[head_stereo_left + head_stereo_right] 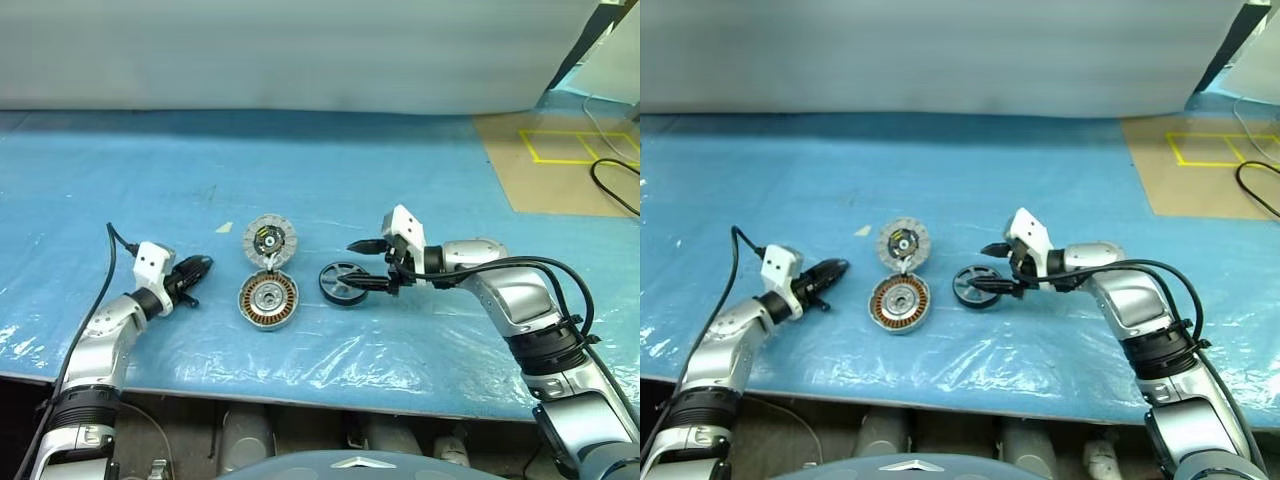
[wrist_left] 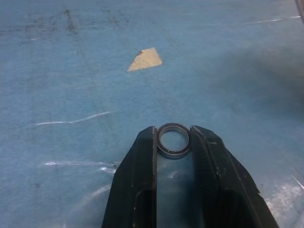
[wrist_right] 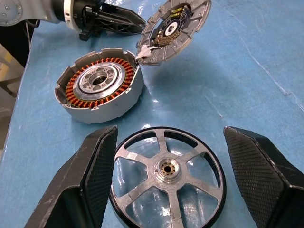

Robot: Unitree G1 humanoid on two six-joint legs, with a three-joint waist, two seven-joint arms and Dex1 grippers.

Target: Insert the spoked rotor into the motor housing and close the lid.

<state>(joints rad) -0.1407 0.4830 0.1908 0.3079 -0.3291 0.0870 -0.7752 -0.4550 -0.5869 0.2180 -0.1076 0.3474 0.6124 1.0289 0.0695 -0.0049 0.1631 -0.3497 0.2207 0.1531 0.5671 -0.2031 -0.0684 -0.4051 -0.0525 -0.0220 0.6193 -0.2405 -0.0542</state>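
Lying flat on the blue table (image 1: pixel 420 180), the spoked rotor (image 1: pixel 343 283) sat just right of the motor housing (image 1: pixel 268 300), apart from it. Housing was open, copper windings facing up; the lid (image 1: pixel 269 241) was flipped back behind it, joined at the near edge, segmented face up. Right hand (image 1: pixel 362 266) was spread wide, fingers (image 3: pixel 90 175) straddling the rotor, one on each side, gap visible on the right side in the right wrist view, so no grip. Left hand (image 1: pixel 197 265) was left of the housing, close but not touching, fingers narrowed and pinching a small metal ring (image 2: pixel 173 140) between the tips. A small tan scrap (image 2: pixel 144 60) lay on the table beyond the left hand. Table was covered with a creased clear plastic film (image 1: pixel 330 360) along the front edge
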